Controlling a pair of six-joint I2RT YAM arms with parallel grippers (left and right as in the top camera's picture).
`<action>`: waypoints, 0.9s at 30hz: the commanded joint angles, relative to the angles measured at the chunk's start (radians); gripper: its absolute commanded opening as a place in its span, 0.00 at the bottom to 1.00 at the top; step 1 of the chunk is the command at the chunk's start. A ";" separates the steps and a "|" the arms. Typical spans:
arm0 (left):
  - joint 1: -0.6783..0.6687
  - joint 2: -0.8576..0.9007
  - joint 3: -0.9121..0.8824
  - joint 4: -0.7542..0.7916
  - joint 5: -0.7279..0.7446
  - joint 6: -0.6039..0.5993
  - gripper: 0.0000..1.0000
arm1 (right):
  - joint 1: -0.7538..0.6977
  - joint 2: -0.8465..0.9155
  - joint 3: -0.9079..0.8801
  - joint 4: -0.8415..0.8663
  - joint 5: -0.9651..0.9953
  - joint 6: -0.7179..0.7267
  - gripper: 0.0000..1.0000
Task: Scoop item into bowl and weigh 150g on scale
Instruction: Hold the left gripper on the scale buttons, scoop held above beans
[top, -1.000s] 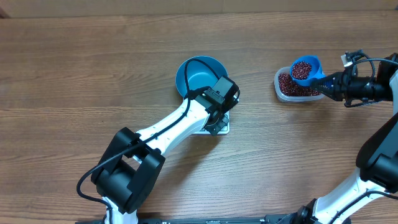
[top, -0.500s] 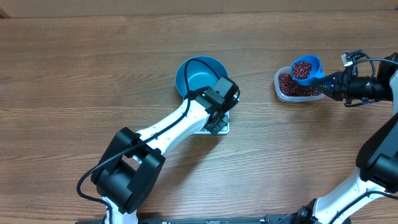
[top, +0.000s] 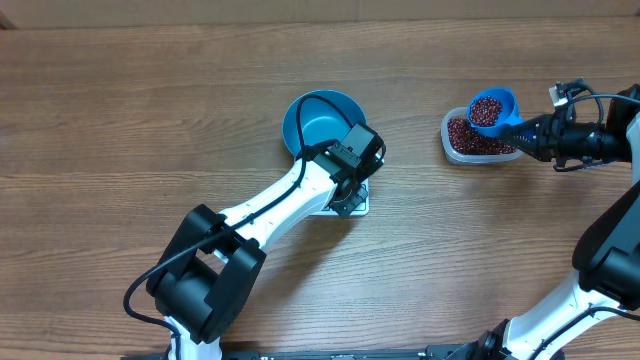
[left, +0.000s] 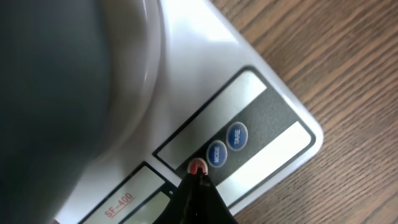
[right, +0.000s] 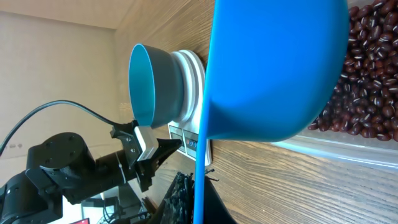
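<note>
Wood-grain brown table (top: 120, 90) carries everything. Overhead: round deep teal-blue bowl (top: 318, 120) sits on the small flat white square digital scale (left: 205, 56), near the table's middle, toward its far edge. The left arm covers most of the scale in this view, with only a near corner showing. Left wrist view supplies what overhead hides. Left gripper (left: 198, 177) has its fingers pressed together into one dark point, the tip touching the round red button on the scale's panel, with two blue buttons just beside it. The bowl's underside is a blurred grey mass above. Display reading: cannot tell. Near the right edge, a clear rounded-rectangle plastic tub (top: 445, 135) holds small dark red-brown dried beans (top: 462, 135). Right gripper (top: 532, 133) is clamped on the handle of the small bright blue plastic scoop (top: 490, 110), which hangs over the tub's far side, filled with beans. Right wrist view shows the scoop's smooth underside instead, with the tub's beans beyond it. Well apart, it shows the bowl seated on the scale's round platform.
</note>
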 joint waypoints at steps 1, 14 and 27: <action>0.005 0.003 -0.024 0.002 0.009 0.015 0.04 | -0.002 0.003 -0.005 0.006 -0.017 -0.004 0.04; 0.005 0.003 -0.041 0.020 0.009 0.018 0.04 | -0.002 0.003 -0.005 0.006 -0.016 -0.005 0.04; 0.005 0.025 -0.045 0.037 0.009 0.019 0.04 | -0.002 0.003 -0.005 0.008 -0.016 -0.005 0.04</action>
